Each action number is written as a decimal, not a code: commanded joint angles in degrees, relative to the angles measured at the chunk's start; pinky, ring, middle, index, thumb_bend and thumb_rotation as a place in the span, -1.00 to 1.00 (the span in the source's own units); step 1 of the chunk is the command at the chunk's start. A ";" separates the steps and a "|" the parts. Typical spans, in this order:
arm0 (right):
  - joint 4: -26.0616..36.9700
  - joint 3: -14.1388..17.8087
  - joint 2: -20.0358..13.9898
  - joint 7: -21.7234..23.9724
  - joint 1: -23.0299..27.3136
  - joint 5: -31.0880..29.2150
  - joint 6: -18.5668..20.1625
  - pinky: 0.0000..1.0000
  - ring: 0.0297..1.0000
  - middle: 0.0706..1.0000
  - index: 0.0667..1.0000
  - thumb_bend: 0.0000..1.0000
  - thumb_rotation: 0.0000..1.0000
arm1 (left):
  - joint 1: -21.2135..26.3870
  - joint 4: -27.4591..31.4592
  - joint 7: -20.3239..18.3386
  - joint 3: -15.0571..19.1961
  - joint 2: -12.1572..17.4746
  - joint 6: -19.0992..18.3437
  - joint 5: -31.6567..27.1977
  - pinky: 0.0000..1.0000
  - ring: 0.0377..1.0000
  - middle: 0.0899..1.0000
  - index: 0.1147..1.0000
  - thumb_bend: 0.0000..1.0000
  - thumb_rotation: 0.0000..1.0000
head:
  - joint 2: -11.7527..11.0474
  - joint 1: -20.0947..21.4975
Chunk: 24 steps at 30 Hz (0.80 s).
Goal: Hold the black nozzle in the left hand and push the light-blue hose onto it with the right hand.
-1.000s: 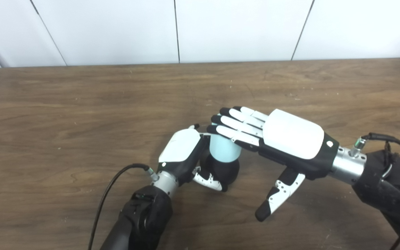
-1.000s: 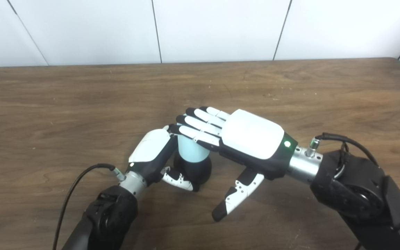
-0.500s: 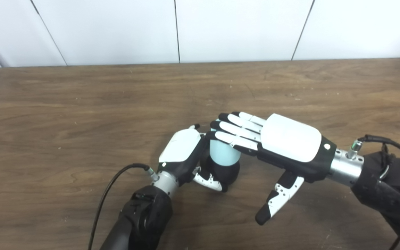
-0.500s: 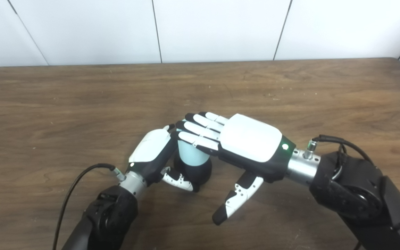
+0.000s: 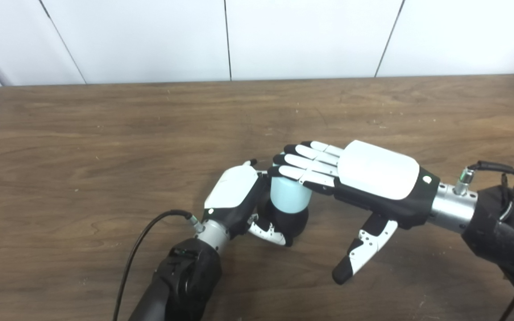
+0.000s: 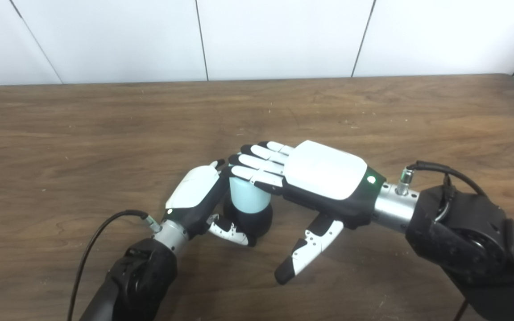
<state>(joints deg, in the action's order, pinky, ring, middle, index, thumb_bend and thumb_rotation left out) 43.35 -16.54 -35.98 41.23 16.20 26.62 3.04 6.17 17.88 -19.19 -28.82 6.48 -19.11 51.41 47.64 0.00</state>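
In the left eye view the left hand is wrapped around the black nozzle with the light-blue hose seated on top, and in the right eye view the right hand, fingers flat and empty, presses down, so seating looks nearly finished.

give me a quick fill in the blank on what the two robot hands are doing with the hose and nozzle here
1. The round black nozzle is gripped by the ____ hand.
2. The light-blue cylindrical hose stands ____ the nozzle.
3. The right hand lays flat fingers on the hose's ____ end.
4. Everything rests over a ____ wooden table.

Missing words: left; on top of; top; brown
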 commanded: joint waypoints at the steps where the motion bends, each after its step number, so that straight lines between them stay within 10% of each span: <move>1: 1.42 2.21 0.00 -1.56 1.93 0.16 -1.60 1.00 1.00 1.00 0.97 0.36 1.00 | -1.31 -1.62 -2.58 -0.28 0.95 -1.36 0.31 1.00 0.45 0.01 -0.26 0.03 -1.00 | 0.05 -0.04; 24: -1.86 8.89 3.02 -3.93 0.72 -1.71 -3.62 1.00 1.00 1.00 0.96 0.35 1.00 | -1.47 -1.56 -2.85 -0.03 1.28 -1.57 0.26 1.00 0.45 0.01 -0.26 0.03 -1.00 | 0.18 -0.17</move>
<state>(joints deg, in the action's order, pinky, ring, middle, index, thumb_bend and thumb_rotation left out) 41.02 -8.97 -32.51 39.43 15.76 26.01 0.21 6.09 17.88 -19.11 -28.69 6.52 -19.11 51.40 47.81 -0.09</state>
